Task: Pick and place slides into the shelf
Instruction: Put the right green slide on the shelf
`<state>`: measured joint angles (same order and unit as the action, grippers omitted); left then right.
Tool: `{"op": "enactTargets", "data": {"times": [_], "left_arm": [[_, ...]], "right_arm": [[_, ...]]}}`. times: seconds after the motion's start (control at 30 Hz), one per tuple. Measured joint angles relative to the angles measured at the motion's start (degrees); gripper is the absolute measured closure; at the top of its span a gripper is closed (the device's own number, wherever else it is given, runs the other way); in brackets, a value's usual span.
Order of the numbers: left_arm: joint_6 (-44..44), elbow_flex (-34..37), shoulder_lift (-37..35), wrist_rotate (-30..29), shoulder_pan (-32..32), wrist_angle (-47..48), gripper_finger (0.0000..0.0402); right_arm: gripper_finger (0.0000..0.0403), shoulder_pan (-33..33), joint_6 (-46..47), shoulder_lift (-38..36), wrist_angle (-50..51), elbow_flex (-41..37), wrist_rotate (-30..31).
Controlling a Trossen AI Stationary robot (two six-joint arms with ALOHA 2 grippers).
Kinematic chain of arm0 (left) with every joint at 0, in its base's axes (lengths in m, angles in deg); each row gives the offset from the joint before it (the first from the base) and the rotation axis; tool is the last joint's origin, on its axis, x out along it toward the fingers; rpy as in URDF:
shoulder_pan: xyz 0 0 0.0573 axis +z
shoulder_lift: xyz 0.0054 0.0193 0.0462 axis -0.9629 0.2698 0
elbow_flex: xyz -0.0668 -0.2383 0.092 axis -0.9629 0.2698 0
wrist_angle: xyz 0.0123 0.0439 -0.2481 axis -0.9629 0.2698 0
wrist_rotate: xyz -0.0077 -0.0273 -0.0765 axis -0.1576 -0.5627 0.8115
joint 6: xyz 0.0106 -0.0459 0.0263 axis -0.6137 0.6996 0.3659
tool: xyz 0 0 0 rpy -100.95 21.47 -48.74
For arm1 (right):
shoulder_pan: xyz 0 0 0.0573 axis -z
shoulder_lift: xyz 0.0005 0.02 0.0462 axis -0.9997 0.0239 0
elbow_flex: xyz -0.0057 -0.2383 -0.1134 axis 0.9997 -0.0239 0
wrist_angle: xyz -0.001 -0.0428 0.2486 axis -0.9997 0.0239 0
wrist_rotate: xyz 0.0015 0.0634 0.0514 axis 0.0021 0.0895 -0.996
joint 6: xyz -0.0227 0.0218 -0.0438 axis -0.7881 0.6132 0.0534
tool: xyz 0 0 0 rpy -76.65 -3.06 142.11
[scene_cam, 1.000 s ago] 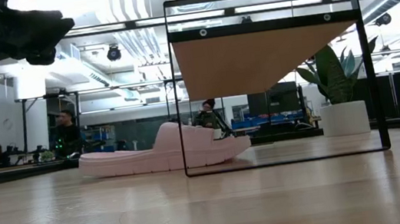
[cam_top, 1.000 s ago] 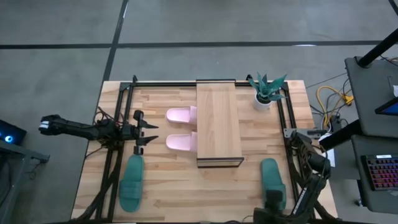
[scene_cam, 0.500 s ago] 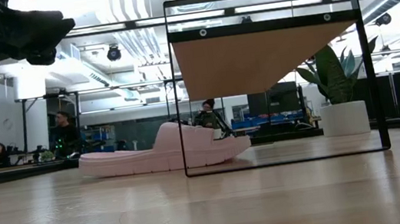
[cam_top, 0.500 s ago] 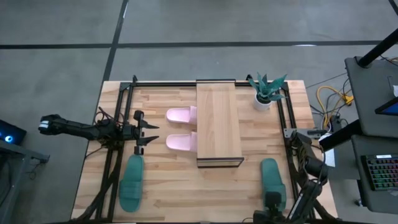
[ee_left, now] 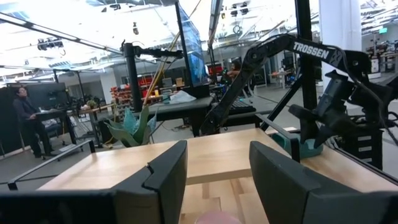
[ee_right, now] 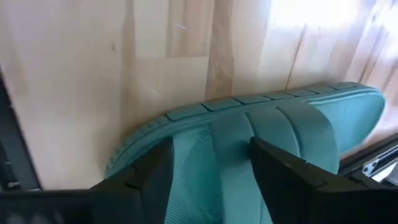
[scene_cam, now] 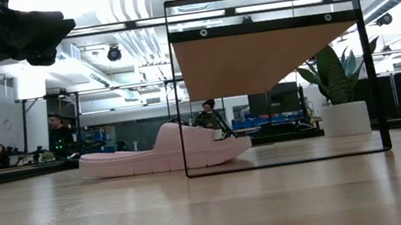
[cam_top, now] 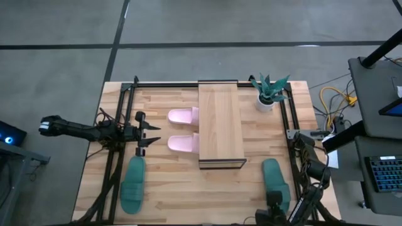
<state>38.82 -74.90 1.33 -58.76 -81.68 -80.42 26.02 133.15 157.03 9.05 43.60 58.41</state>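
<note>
Two pale pink slides (cam_top: pixel 181 115) (cam_top: pixel 182 143) lie on their soles on the table, toes under the shelf (cam_top: pixel 220 122), a low rack with a wood plank top. One teal slide (cam_top: pixel 133 184) lies at the near left and another teal slide (cam_top: pixel 274 177) at the near right. My left gripper (cam_top: pixel 149 133) hovers open, level, left of the pink slides, pointing at them. My right gripper (ee_right: pixel 211 180) stands open over the right teal slide's near end (ee_right: pixel 217 149), fingers pointing down, the ribbed footbed showing between them. My right gripper's fingers (ee_right: pixel 283 174) come down from above over the right teal slide's footbed (ee_right: pixel 214 158), near its near end. Whether the fingertips touch the slide I cannot tell. The slide lies flat on the table.
A potted plant (cam_top: pixel 268 93) stands at the far right beside the shelf. Black frame rails (cam_top: pixel 116 157) run along the table's left and right sides. Bare wood lies between the shelf's near end and the table's near edge. People show in the room behind.
My right arm has come down a little while its gripper stays over the right teal slide's near end. The right teal slide has turned a little; the other slides, the shelf and my left arm have kept still.
</note>
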Motion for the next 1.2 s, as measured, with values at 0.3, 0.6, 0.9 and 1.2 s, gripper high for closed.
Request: {"op": "enactTargets", "data": {"times": [0.3,0.6,0.9,1.2], "left_arm": [[0.1,0.0,0.2,0.0,0.0,0.0,0.0242],[0.1,0.0,1.1,0.0,0.0,-0.1,0.0242],[0.2,0.0,1.1,0.0,0.0,-0.2,0.0242],[0.2,0.0,1.1,0.0,0.0,-0.2,0.0242]], "right_arm": [[0.0276,0.0,-2.1,-2.3,0.1,0.4,-2.5],[0.0316,0.1,-7.1,-5.6,0.1,0.4,-3.9],[0.0336,0.4,-11.0,-5.9,0.0,0.4,-8.6],[0.0319,0.3,-4.0,-5.9,0.0,0.4,-10.5]]}}
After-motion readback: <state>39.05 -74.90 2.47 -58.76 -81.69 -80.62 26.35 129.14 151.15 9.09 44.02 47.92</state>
